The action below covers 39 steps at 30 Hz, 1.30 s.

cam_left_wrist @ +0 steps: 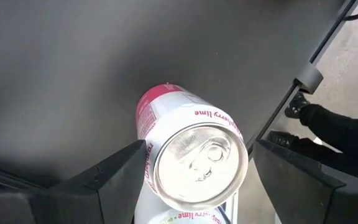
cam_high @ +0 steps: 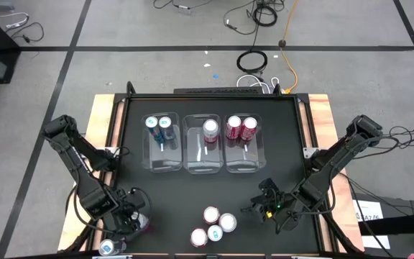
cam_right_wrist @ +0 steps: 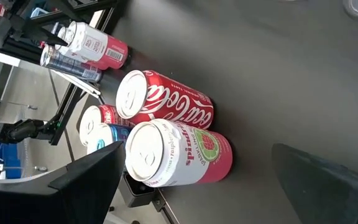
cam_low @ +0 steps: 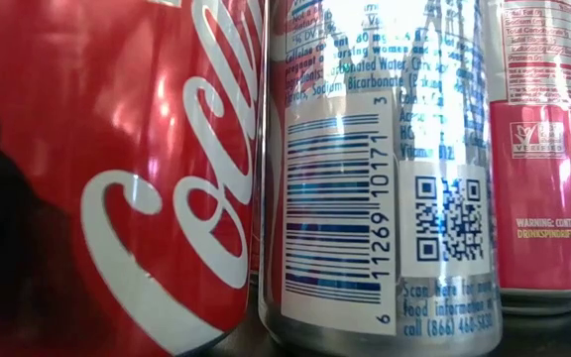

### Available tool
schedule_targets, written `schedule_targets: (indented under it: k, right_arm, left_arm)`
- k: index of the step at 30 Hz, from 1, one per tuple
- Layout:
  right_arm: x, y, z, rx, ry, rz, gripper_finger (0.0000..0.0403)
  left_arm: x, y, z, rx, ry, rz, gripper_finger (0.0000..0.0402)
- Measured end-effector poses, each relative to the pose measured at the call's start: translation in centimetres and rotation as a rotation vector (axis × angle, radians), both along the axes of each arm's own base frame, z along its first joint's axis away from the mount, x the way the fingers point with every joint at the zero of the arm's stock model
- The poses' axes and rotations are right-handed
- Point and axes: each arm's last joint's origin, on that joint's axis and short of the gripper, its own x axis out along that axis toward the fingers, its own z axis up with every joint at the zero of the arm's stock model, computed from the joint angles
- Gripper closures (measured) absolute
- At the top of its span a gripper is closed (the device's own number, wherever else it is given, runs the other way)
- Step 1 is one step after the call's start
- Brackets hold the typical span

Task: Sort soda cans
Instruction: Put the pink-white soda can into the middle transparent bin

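Black table [cam_high: 214,183], left gripper [cam_high: 131,219] low around pink-and-white can [cam_left_wrist: 188,155], fingers spread

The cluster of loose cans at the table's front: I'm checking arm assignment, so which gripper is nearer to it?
Right. The right gripper sits just beside the cluster of loose cans, open toward it. The left gripper is farther off at the front left, around a pink-and-white can.

Three bins [cam_high: 205,167] in a row mid-table (cans [cam_high: 241,128] inside), four loose cans [cam_high: 212,226] near the front edge
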Motion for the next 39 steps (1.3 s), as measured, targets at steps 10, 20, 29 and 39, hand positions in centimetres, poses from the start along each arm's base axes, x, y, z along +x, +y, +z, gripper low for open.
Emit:
schedule_targets:
  k: [10,20,29,39]
  right_arm:
    - [0.00,0.00,0.00,-0.031,0.000,0.024,0.0007]
    - [-0.01,-0.01,-0.01,-0.046,0.000,0.035,0.0007]
    - [-0.01,-0.01,-0.01,-0.046,0.000,0.035,0.0007]
    - [0.00,0.00,-0.01,-0.046,0.000,0.035,0.0007]
  left_arm:
    - [0.00,-0.05,0.00,-0.005,-0.001,0.003,0.0100]
    - [0.00,-0.05,0.00,-0.006,0.001,0.002,0.0100]
    - [-0.01,-0.05,0.00,-0.007,0.003,0.001,0.0100]
    - [0.27,-0.38,0.14,-0.022,-0.050,-0.080,0.0100]
